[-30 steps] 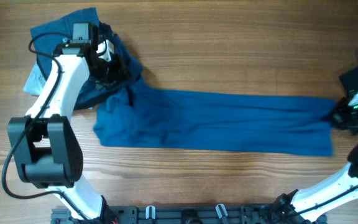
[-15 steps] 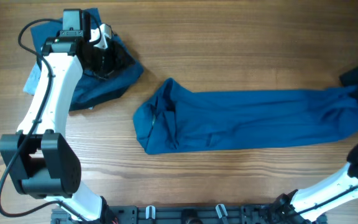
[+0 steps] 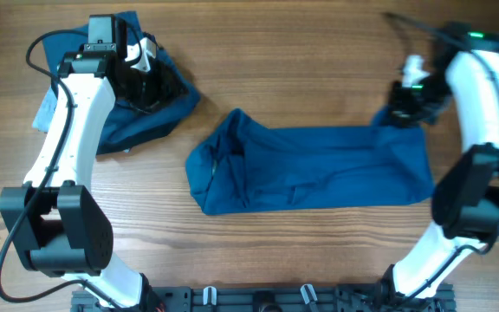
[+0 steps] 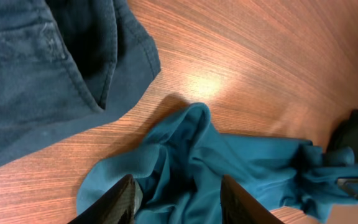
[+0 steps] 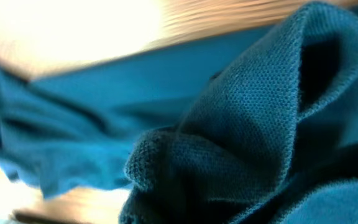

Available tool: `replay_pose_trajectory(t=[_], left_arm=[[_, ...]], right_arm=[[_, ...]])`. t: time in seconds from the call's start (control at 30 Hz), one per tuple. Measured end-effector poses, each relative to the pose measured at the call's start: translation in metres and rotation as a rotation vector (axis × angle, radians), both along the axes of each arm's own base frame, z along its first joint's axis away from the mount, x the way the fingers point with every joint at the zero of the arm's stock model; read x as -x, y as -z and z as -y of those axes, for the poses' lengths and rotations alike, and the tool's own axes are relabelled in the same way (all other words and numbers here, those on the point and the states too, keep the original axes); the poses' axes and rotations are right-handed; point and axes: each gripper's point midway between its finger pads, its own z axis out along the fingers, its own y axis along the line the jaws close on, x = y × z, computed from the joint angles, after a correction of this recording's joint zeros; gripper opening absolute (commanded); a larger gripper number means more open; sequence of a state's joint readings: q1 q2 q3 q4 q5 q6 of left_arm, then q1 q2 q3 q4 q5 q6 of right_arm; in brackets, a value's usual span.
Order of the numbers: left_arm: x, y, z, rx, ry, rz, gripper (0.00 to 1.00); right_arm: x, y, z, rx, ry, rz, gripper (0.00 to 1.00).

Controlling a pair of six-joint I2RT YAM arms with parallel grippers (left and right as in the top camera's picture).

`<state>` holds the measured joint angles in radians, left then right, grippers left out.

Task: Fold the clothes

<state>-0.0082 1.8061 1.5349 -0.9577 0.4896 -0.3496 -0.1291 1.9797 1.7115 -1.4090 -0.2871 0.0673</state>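
Wood-grain tabletop (image 3: 319, 52) is carrying everything in view. Medium-blue soft fabric shirt (image 3: 319, 169) is lying across the centre as a wide band, its left end rumpled and slightly bulged.

Change noted: a second ago the shirt was stretched much longer, its left end up against the dark navy trousers (image 3: 158, 113). Half a second ago that end was already lying free and the whole band was sitting further right. Now the right arm is swinging in over the far right corner, and the band is ending well short of where it did.

Right gripper (image 3: 403, 108) is clamped together on the shirt's far right corner; its wrist view is showing bunched knit right at the lens. Left gripper (image 4: 182, 200) is hovering above the trousers with fingers (image 4: 126, 198) apart and nothing between them.

Reading: the stretching-out looks finished, and the right end is probably starting to fold over the body. No fold is lying flat yet. The trousers are sitting in a loose heap, with pale blue cloth (image 3: 46, 108) poking out on their left.

Room: bare wood is separating the shirt's left end from the trousers. Wide clear strips are running along both long edges, so a leftward carry is looking unobstructed.
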Motion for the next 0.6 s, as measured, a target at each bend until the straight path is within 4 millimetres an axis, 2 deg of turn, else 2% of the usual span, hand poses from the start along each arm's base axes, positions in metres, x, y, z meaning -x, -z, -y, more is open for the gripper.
replay_pose_trajectory(t=[0.03,0.1,0.2,0.3,0.37,0.43,0.53,0.6], left_arm=[[0.001,0.000,0.000,0.000,0.000,-0.003,0.45],[0.001,0.000,0.000,0.000,0.000,-0.004,0.46],[0.001,0.000,0.000,0.001,0.001,-0.004,0.49],[0.001,0.000,0.000,0.003,0.001,-0.004,0.52],[0.001,0.000,0.000,0.003,0.001,-0.004,0.54],[0.001,0.000,0.000,0.003,0.001,-0.004,0.55],[0.001,0.000,0.000,0.003,0.001,-0.004,0.56],[0.001,0.000,0.000,0.003,0.001,-0.004,0.55]], right_arm=[[0.001,0.000,-0.017,0.000,-0.047,-0.003,0.13],[0.006,0.001,-0.044,0.001,-0.108,-0.011,0.31],[0.018,0.008,-0.075,0.012,-0.191,-0.036,0.38],[0.020,0.015,-0.084,0.048,-0.232,-0.030,0.42],[0.010,0.016,-0.079,0.083,-0.224,0.015,0.47],[-0.002,0.011,-0.063,0.103,-0.178,0.064,0.48],[-0.011,0.004,-0.020,0.118,-0.055,0.094,0.32],[-0.014,0.005,0.005,0.123,0.021,0.098,0.13]])
